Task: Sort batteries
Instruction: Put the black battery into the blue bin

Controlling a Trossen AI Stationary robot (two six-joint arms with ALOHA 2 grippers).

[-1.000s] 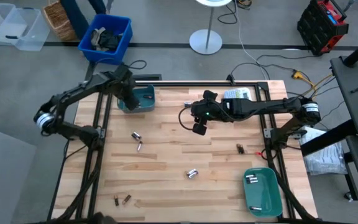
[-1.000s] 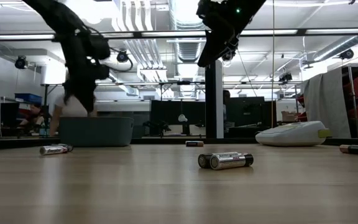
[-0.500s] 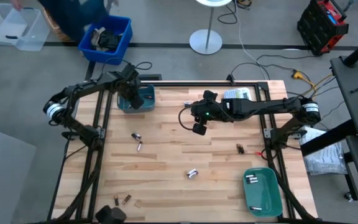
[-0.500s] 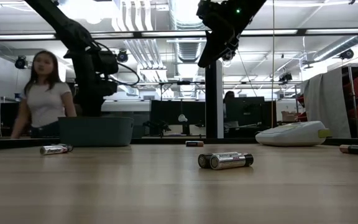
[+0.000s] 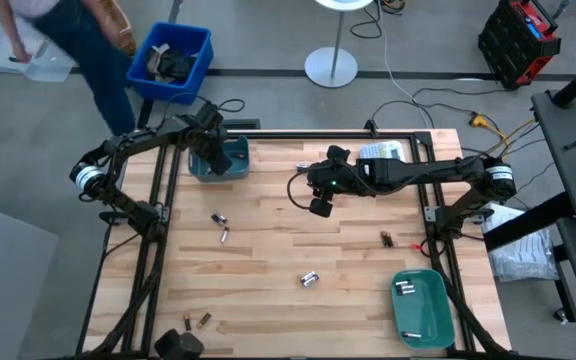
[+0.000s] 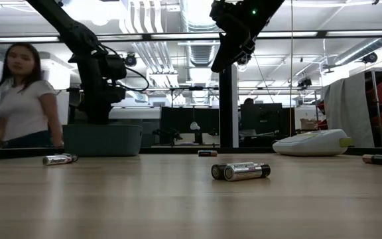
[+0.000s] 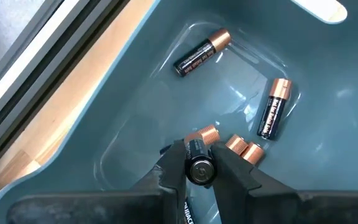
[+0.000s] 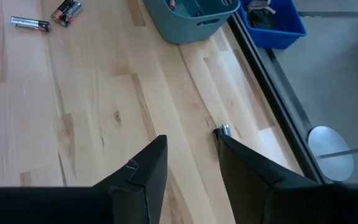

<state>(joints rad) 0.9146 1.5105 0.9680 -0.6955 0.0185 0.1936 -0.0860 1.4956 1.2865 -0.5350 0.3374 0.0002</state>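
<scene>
My left gripper (image 7: 201, 171) reaches down into the teal bin (image 5: 230, 160) at the table's far left and is shut on a dark, copper-tipped battery (image 7: 199, 163). Several more copper-tipped batteries (image 7: 202, 52) (image 7: 274, 107) lie on the bin's floor. In the low view the bin's wall (image 6: 101, 139) hides the fingertips. My right gripper (image 5: 320, 205) hangs open above the middle of the table with nothing between its fingers (image 8: 143, 177). Loose batteries (image 5: 219, 218) (image 5: 310, 279) (image 5: 387, 239) lie on their sides on the wood. My left gripper pinches the battery's dark body near its flat upper end (image 7: 201, 169) between its two fingers (image 7: 173, 168). The fingers come steeply from above, and the battery stands along them, seen end-on. Whether its lower end touches the bin's floor cannot be told.
A teal tray (image 5: 438, 310) at the near right holds silvery batteries (image 5: 404, 289). A grey-white label maker (image 5: 383, 152) sits at the far edge. Two small batteries (image 5: 196, 321) lie near the front left. A person (image 6: 22, 99) walks behind the table's far left.
My left gripper has sunk into the far-left teal bin with the battery, then held still. The person behind the table has walked toward the left.
</scene>
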